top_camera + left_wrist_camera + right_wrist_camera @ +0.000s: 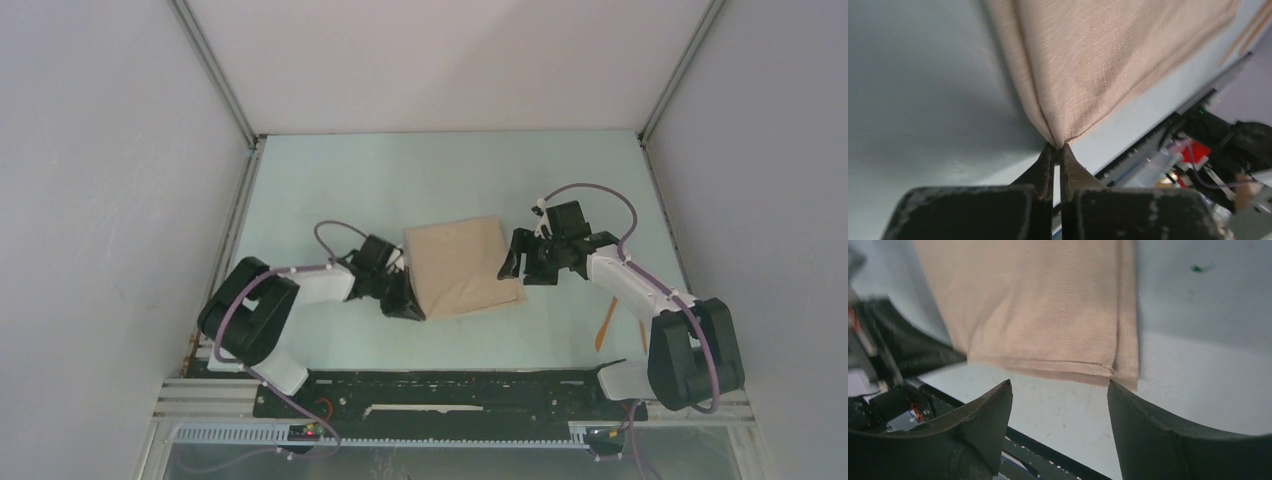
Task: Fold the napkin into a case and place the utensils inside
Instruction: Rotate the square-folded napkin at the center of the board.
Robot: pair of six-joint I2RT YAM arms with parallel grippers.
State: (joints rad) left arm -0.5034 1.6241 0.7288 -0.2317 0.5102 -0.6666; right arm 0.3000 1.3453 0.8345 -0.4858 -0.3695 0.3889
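The beige-tan napkin (463,265) lies folded on the pale table, roughly a slanted rectangle. My left gripper (408,303) is at its near-left corner. In the left wrist view the gripper (1058,146) is shut on the corner of the napkin (1098,60), the cloth pinched at the tips. My right gripper (520,266) stands open at the cloth's right side. In the right wrist view its tips (1058,384) stop just short of the near edge of the napkin (1038,305), with nothing between them. Two orange-brown utensils (606,324) lie near the right arm's base, also visible as utensils (1245,32).
A black rail (450,386) runs along the table's near edge between the arm bases. Grey walls and metal posts (215,70) close in the left, right and back. A small green mark (1198,268) is on the table beyond the cloth.
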